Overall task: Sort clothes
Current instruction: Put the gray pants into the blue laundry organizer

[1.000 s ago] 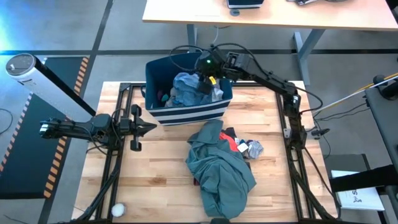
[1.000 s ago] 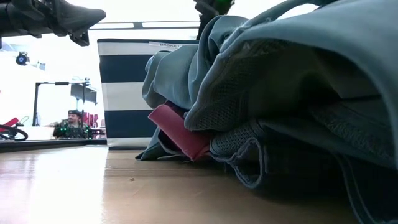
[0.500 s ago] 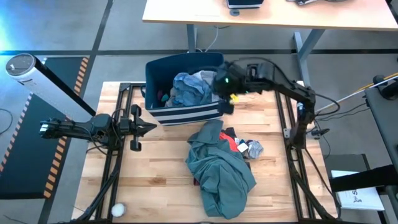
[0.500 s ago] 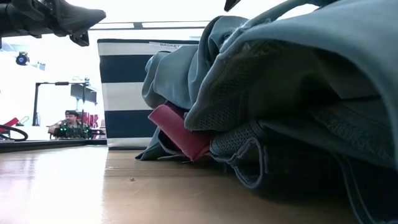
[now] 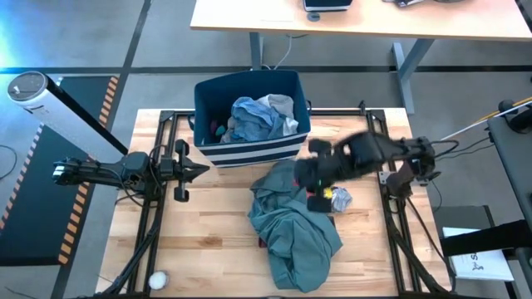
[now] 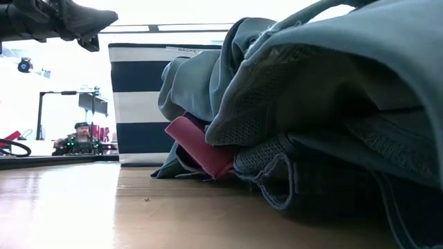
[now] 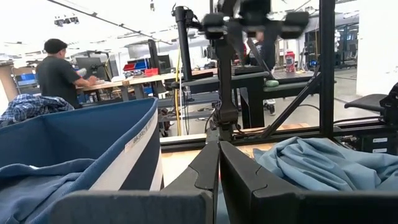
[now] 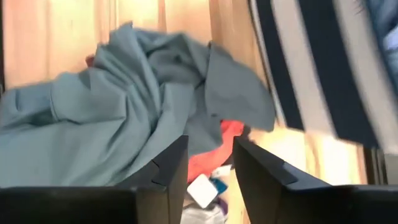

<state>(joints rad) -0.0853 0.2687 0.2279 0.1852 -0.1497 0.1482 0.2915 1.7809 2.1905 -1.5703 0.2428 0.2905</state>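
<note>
Pile of clothes sits on the wooden table (image 5: 208,241), right of centre in the high view. Largest piece is the teal-green garment (image 5: 291,224), crumpled, lying over smaller items. A red piece (image 5: 311,192) shows at its right edge, and a small grey piece (image 5: 340,198) lies just beside that. In the low view the teal-green garment fills most of the frame, with the red piece (image 6: 201,146) poking out beneath a fold and resting on the table.

Navy striped bin (image 5: 249,149) stands at the far edge of the table, touching the top of the pile. Inside it: a blue garment (image 5: 249,119) and a pale grey-white one (image 5: 278,106).

Right gripper (image 5: 314,181) hangs over the right side of the pile, above the red piece, blurred in the high view. In the right wrist view its fingers (image 8: 166,167) stand a little apart with nothing between them; the red piece and teal-green garment show past them, with the bin's stripes to one side.

Left gripper (image 5: 202,170) waits at the table's left side, near the bin's front corner, well apart from the pile. In the left wrist view its fingers (image 7: 202,171) are pressed together, empty.

A person (image 7: 59,71) stands at a bench in the room beyond.
</note>
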